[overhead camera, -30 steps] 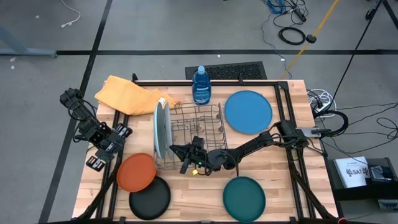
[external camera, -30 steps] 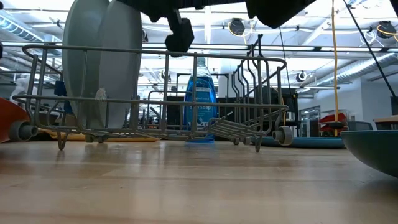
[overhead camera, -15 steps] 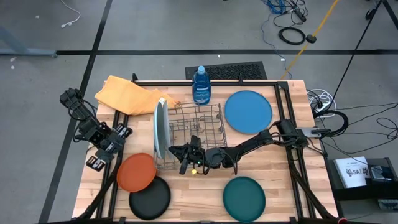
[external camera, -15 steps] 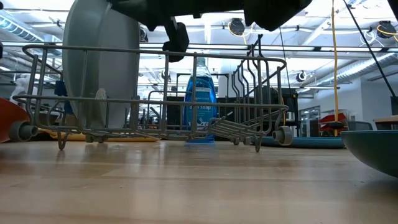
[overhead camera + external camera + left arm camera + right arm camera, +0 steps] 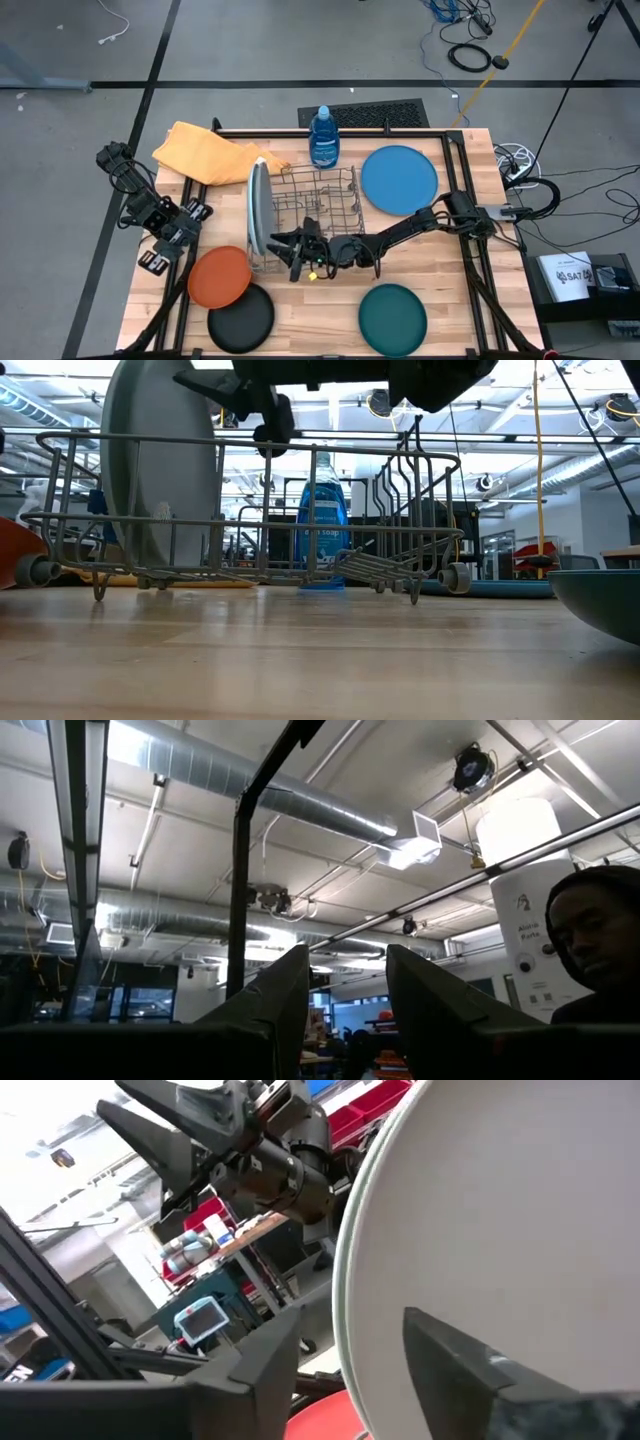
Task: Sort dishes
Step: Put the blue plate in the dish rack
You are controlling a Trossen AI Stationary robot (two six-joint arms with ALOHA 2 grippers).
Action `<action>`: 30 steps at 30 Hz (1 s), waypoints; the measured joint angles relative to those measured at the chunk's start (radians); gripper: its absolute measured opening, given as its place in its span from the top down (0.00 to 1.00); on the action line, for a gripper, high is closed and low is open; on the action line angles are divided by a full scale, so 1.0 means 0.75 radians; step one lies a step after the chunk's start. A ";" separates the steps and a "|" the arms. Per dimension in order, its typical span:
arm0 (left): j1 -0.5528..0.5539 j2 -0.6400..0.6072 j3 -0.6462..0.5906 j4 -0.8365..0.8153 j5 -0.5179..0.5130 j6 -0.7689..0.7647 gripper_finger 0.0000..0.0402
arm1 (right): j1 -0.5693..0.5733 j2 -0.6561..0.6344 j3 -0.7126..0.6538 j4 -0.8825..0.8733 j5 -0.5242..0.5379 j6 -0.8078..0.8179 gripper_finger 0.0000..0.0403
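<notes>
Two pale plates, a grey one [image 5: 263, 205] and a light blue one [image 5: 252, 212], stand on edge side by side at the left end of the wire rack [image 5: 320, 205], their lower rims between its wires. My right gripper [image 5: 350, 1350] is open and reaches level from the right, one finger on each side of the grey plate's [image 5: 500, 1210] near rim. The blue plate [image 5: 399, 180], dark teal plate [image 5: 392, 318], orange plate [image 5: 220, 277] and black plate [image 5: 240, 318] lie flat on the table. My left gripper [image 5: 345, 1010] is open, over the table's left side and pointing upward.
A blue soap bottle [image 5: 323, 137] stands behind the rack, and an orange cloth [image 5: 210, 153] lies at the far left corner. The black frame rails [image 5: 450, 170] run along the table's edges. A person [image 5: 595, 940] shows in the room beyond in the left wrist view.
My right gripper has opened and let go of the grey plate, turning a little as it did. The plate, which leaned away from the other one, now stands close against it in the rack.
</notes>
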 joint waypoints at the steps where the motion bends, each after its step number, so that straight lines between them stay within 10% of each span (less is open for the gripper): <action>1: 0.001 0.000 0.000 0.000 0.000 0.000 0.66 | 0.000 0.000 0.011 -0.018 -0.002 -0.003 0.55; 23: 0.000 0.000 0.000 0.001 0.002 -0.003 0.66 | 0.051 -0.185 0.081 -0.268 0.020 -0.483 0.51; 30: 0.000 0.000 0.000 -0.001 0.004 -0.006 0.66 | 0.157 -0.444 0.081 -0.648 0.353 -0.784 0.51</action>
